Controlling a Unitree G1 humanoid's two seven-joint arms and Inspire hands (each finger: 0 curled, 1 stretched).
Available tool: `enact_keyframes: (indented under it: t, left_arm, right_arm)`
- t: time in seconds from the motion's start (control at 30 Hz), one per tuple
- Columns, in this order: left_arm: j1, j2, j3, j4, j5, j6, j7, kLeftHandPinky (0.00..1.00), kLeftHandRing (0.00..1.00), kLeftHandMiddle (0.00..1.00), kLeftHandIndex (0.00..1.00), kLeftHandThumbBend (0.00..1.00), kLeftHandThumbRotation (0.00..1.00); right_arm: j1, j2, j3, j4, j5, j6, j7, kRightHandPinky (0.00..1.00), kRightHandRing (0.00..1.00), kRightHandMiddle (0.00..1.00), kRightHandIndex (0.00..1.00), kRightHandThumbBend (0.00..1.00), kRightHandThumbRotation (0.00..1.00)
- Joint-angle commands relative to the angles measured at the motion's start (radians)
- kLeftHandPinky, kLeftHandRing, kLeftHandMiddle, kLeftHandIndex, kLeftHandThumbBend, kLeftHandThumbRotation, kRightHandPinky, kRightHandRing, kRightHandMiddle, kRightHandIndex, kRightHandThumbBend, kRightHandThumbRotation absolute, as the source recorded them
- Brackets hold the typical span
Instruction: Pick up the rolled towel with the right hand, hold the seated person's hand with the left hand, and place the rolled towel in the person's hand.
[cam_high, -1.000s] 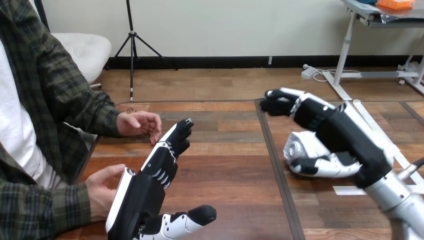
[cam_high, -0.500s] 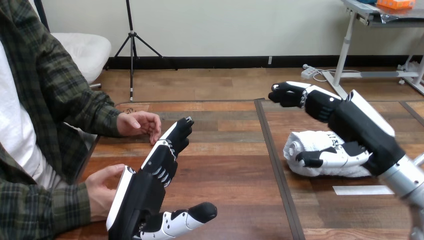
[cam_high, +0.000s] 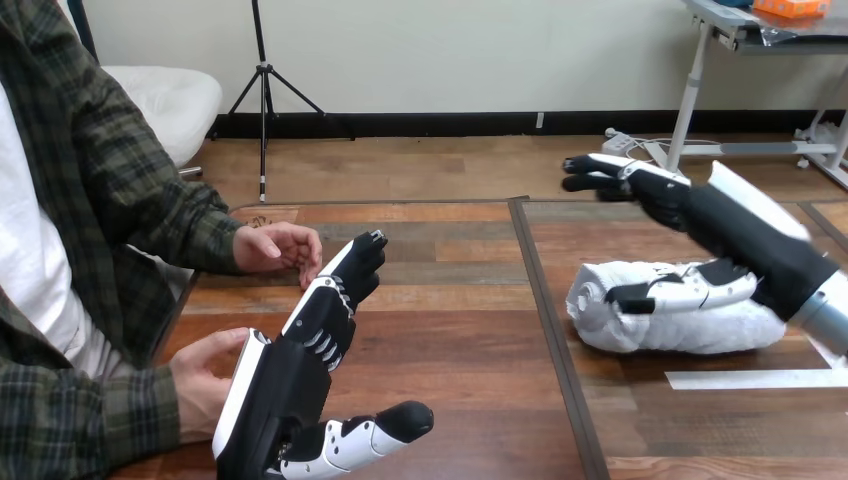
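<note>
A white rolled towel (cam_high: 668, 325) lies on the wooden table at the right. My right hand (cam_high: 735, 240) hovers over it, open, fingers stretched toward the far left and the thumb held above the towel. My left hand (cam_high: 300, 370) stands open near the front left, fingers straight and pointing away, thumb out to the right. The person's hand at the lower left (cam_high: 205, 385) rests against the back of my left hand. The person's other hand (cam_high: 280, 248) sits farther back, close to my left fingertips, loosely curled and holding nothing.
A dark seam (cam_high: 555, 330) runs front to back down the table's middle. A strip of white tape (cam_high: 750, 380) lies on the table in front of the towel. The person's sleeved arms and torso line the left side.
My right hand has drawn back to the right and opened out, uncovering more of the towel. My left hand and the person's hands have stayed put.
</note>
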Motion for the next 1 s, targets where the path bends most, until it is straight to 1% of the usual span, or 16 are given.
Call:
enact_keyframes:
  t: [0.0,0.2,0.23,0.37,0.5,0.6,0.77,0.9,0.97]
  left_arm:
    - [-0.041,-0.01,0.01,-0.035,-0.012,-0.008,-0.006,0.91,0.94,0.94,0.89,1.0,0.5]
    - [-0.035,-0.006,0.004,-0.042,-0.028,-0.004,-0.02,0.91,0.95,0.94,0.89,1.0,0.5]
    - [-0.034,-0.006,0.003,-0.044,-0.034,-0.002,-0.024,0.91,0.95,0.94,0.89,1.0,0.5]
    - [-0.031,-0.006,0.003,-0.046,-0.043,-0.003,-0.033,0.92,0.95,0.94,0.89,1.0,0.49]
    - [-0.027,-0.007,0.006,-0.049,-0.042,-0.005,-0.035,0.93,0.95,0.94,0.89,1.0,0.48]
    - [-0.023,-0.009,0.01,-0.05,-0.034,-0.011,-0.032,0.93,0.95,0.94,0.89,1.0,0.48]
    - [-0.016,-0.011,0.015,-0.056,-0.021,-0.017,-0.025,0.93,0.94,0.93,0.88,1.0,0.5]
    - [-0.009,-0.012,0.013,-0.062,-0.026,-0.019,-0.025,0.92,0.94,0.93,0.88,1.0,0.5]
    - [-0.008,-0.01,0.012,-0.064,-0.025,-0.021,-0.027,0.91,0.93,0.93,0.88,1.0,0.5]
  right_arm:
    - [-0.121,-0.067,0.02,0.03,-0.036,0.021,-0.016,0.98,0.97,0.9,0.92,1.0,0.53]
    - [-0.169,-0.113,0.045,0.054,-0.094,0.058,-0.023,0.98,0.98,0.92,0.93,1.0,0.52]
    - [-0.18,-0.125,0.054,0.057,-0.114,0.068,-0.029,0.98,0.98,0.92,0.93,1.0,0.52]
    - [-0.212,-0.155,0.076,0.074,-0.161,0.09,-0.039,0.97,0.99,0.93,0.94,1.0,0.53]
    - [-0.243,-0.172,0.089,0.101,-0.181,0.101,-0.033,0.96,0.99,0.93,0.94,1.0,0.53]
    - [-0.269,-0.185,0.105,0.127,-0.203,0.107,-0.037,0.95,0.99,0.93,0.94,1.0,0.53]
    - [-0.315,-0.204,0.138,0.168,-0.256,0.131,-0.048,0.96,1.0,0.94,0.95,1.0,0.54]
    - [-0.351,-0.216,0.165,0.206,-0.293,0.129,-0.052,0.96,1.0,0.96,0.97,1.0,0.55]
    - [-0.371,-0.223,0.182,0.225,-0.322,0.133,-0.061,0.96,1.0,0.96,0.97,1.0,0.56]
